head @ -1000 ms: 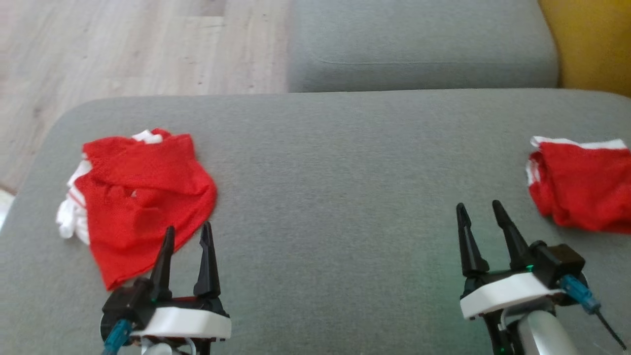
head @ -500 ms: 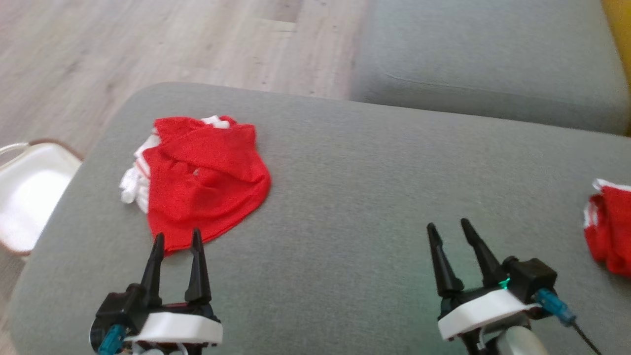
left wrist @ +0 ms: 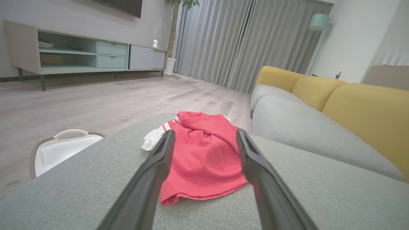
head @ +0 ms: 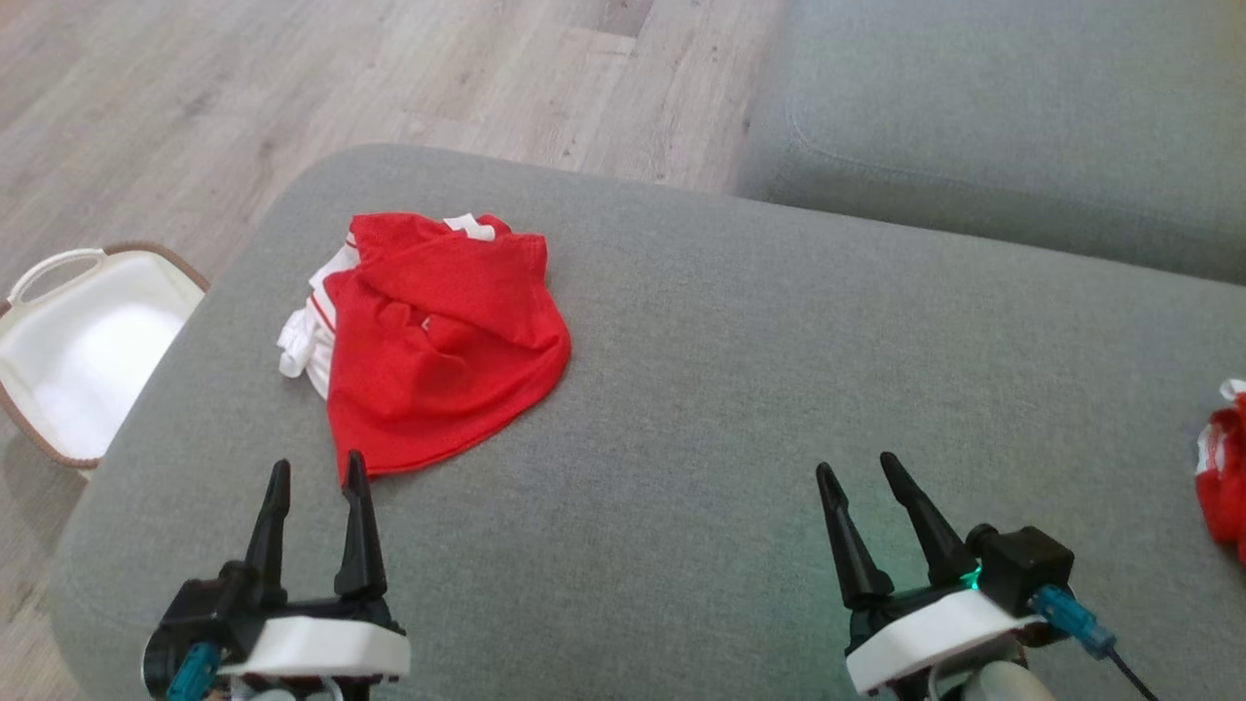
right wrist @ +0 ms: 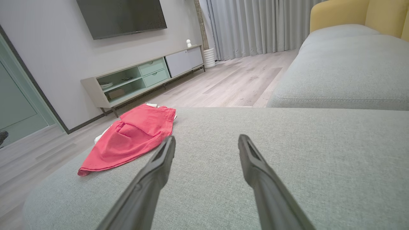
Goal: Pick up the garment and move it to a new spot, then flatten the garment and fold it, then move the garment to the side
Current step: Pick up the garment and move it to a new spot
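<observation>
Both pairs of jaws stood wide apart and empty, the left gripper [head: 316,462] and the right gripper [head: 857,464] hovering low over the near part of the grey cushion [head: 740,389], as they had a second earlier. What changed was the head view. It had swung to the left, so the red garment [head: 438,341] now sat nearer the middle of that view, a white basket [head: 97,350] on the floor [head: 195,97] came in at the far left, and a second red piece [head: 1225,467] slid almost out at the right edge. None of the cloth itself seemed to have moved. I read that as the robot turning to face the garment, with the pickup not yet begun. The garment lay crumpled on the left part of the cushion, just beyond the left gripper's fingertips and well apart from the right gripper. Its long axis ran near to far, leaning slightly right at the far end. A narrow hem corner pointed near, toward the left gripper, and the white-trimmed part was bunched at the far left.
</observation>
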Motion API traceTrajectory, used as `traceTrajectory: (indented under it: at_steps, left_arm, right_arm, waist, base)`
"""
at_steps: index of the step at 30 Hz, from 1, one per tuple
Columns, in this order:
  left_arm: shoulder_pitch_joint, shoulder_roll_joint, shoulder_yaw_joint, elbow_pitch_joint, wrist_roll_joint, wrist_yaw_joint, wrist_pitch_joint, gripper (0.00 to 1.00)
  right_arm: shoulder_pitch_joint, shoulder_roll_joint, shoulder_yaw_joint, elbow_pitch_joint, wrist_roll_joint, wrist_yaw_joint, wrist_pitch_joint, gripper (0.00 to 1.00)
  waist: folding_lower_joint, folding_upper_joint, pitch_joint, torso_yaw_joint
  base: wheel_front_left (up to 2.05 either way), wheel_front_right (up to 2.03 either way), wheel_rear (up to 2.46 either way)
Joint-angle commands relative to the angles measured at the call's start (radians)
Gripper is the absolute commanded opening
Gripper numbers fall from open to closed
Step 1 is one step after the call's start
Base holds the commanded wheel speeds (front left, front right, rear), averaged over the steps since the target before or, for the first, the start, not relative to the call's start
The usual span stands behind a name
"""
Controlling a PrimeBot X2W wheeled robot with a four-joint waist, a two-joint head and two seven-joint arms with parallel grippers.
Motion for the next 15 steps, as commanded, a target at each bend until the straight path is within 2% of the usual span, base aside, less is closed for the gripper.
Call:
traceTrajectory:
  at_steps: [1,10,15]
  left_arm:
    - [-0.054,0.009,0.038,-0.032,0.017,-0.008,-0.01,1.0]
    - [-0.223,0.082,0.061,0.018,0.034,-0.028,-0.003,1.0]
    - [-0.434,0.192,0.043,0.137,0.045,-0.041,0.115,1.0]
  right_arm:
    - [-0.034,0.0,0.016,-0.034,0.007,-0.001,-0.011,1.0]
    - [-0.082,0.0,-0.039,-0.064,-0.039,-0.001,-0.011,1.0]
    - [-0.126,0.0,-0.09,-0.097,-0.081,-0.001,-0.011,1.0]
  waist:
    - [0.0,0.0,0.018,-0.01]
    - [0.0,0.0,0.131,-0.056]
    - [0.0,0.0,0.229,-0.098]
  base:
    - [0.0,0.0,0.0]
    - [0.0,0.0,0.0]
    - [0.0,0.0,0.0]
